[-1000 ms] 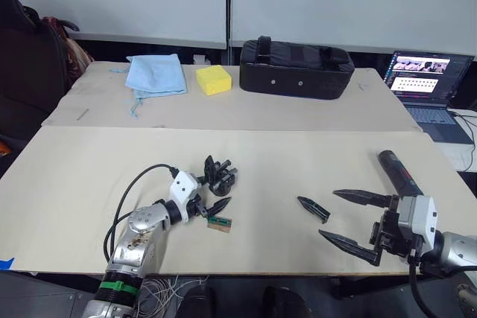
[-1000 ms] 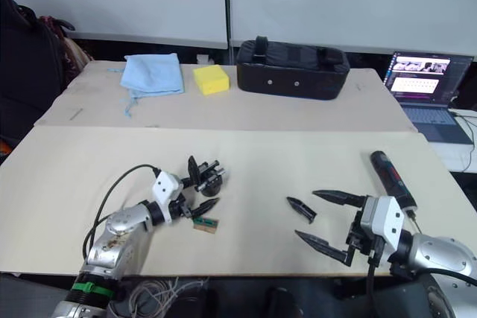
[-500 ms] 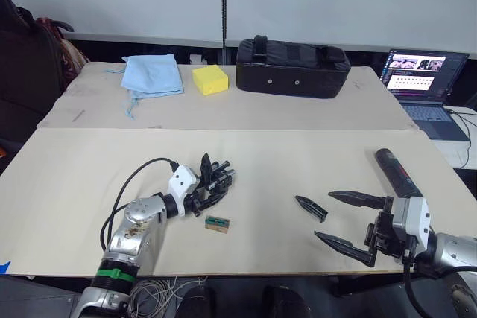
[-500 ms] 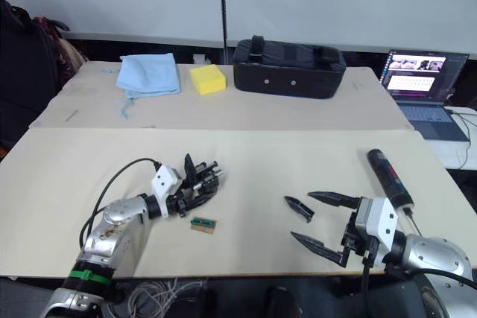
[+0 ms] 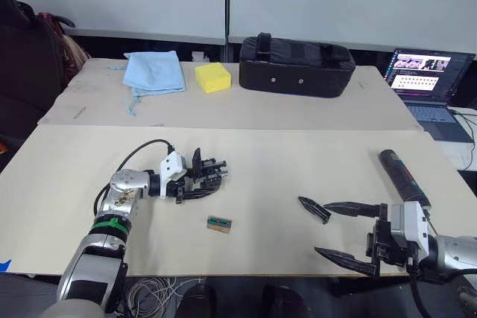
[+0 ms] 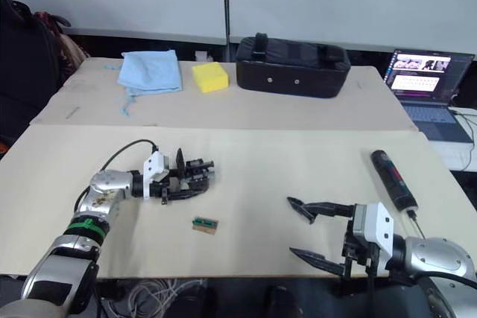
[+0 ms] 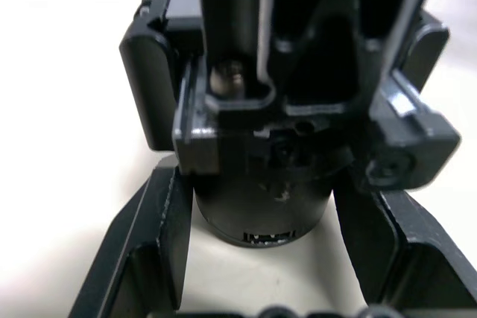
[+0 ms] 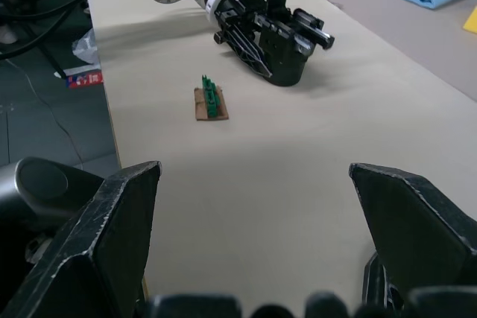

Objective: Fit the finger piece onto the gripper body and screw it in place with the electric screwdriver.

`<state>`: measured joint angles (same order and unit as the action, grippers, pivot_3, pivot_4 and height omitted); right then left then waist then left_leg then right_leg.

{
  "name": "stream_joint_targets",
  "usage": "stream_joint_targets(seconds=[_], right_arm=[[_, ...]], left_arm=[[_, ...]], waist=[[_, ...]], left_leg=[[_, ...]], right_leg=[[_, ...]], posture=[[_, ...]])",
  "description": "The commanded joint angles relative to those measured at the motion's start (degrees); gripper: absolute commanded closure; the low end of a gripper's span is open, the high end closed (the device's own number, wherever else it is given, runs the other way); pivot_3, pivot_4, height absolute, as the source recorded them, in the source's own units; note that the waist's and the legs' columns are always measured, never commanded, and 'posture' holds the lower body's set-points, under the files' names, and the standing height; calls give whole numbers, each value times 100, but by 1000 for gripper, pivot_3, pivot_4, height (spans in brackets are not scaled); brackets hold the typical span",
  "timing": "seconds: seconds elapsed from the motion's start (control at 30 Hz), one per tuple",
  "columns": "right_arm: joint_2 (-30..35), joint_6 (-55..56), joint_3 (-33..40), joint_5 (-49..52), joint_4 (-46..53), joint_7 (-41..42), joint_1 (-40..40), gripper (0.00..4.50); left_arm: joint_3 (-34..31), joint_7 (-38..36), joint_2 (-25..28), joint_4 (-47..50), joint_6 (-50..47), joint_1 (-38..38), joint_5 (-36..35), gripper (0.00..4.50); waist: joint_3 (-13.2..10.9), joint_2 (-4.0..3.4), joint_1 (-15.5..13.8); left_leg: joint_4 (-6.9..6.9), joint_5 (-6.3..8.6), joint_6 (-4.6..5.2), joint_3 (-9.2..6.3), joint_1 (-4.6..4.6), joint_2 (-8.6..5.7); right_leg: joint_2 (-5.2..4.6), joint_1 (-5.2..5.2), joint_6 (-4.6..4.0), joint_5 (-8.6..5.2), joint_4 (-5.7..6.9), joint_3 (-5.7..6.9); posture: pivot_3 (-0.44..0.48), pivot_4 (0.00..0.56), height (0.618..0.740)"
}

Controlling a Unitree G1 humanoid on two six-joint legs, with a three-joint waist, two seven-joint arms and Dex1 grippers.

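Left eye view. On the near table we log the gripper body [image 5: 205,179] left of centre, with the left gripper [image 5: 195,182] pinching it, one finger on each side. The finger piece [image 5: 314,209] lies flat toward the right, its long axis running diagonally, its inner end pointing toward the middle of the table. The right gripper [image 5: 350,233], jaws spread wide, sits just right of it; the upper finger's tip reaches close beside the piece, without contact that we can confirm. The screwdriver [image 5: 402,177] lies farther right, near the table edge, angled away from us. A small green block [image 5: 219,223] lies between the body and the table's near edge.

Right eye view. Same layout. On the far table: a blue cloth [image 6: 152,71], a yellow sponge [image 6: 209,77], a black case [image 6: 294,68]; a laptop [image 6: 428,83] at right.

Left wrist view. The body is seen close, seated between the two fingers [image 7: 149,240], its base on the table. This contact is plainer here than from the head.

Right wrist view. Both fingers stand far apart with bare table between; beyond them the green block, the body and the left gripper.

We judge the right arm nearer for picking up the piece; its jaws would need to shift left and straddle the long axis.
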<state>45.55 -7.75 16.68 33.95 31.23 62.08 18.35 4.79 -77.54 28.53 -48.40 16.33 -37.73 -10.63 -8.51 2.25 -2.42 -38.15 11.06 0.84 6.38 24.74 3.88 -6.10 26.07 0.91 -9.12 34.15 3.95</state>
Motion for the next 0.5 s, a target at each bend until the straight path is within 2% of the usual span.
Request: stream_joint_targets(seconds=[0.03,0.13,0.2,0.3,0.4,0.5], right_arm=[[34,-11,237,91,190,-30,15,0],[44,-26,252,100,180,-32,-5,0],[53,-40,245,107,169,-34,-46,0],[104,-145,349,269,145,-25,-151,0],[212,-271,477,435,112,70,-219,0],[309,-320,499,475,30,178,-340,0]], left_arm=[[-94,-294,-89,-69,88,-105,-117,2236],[-182,-130,-135,-183,151,-133,-66,2236],[-296,78,-119,-243,194,-162,-53,1204],[-452,-61,120,280,-32,93,-259,33],[-569,-202,408,1182,-375,623,-480,33],[-777,110,610,2002,-687,1254,-631,33]], waist=[[0,0,2],[0,0,-4],[0,0,0],[0,0,14],[0,0,80],[0,-1,106]], left_leg=[[0,0,0,0,-1,0],[-1,0,0,-1,-1,0],[-3,0,0,-1,-1,0],[-5,0,0,-2,-1,1],[-5,1,1,-1,-5,7],[-4,2,2,-3,-10,9]], right_leg=[[0,0,0,0,1,0],[0,-1,0,0,2,0],[0,-2,0,0,2,0],[0,-1,0,0,5,0],[1,1,0,0,8,-2],[1,0,-1,0,10,-2]], posture=[[0,150,740],[0,150,740],[0,150,740],[0,150,740],[0,150,740],[0,150,740]])
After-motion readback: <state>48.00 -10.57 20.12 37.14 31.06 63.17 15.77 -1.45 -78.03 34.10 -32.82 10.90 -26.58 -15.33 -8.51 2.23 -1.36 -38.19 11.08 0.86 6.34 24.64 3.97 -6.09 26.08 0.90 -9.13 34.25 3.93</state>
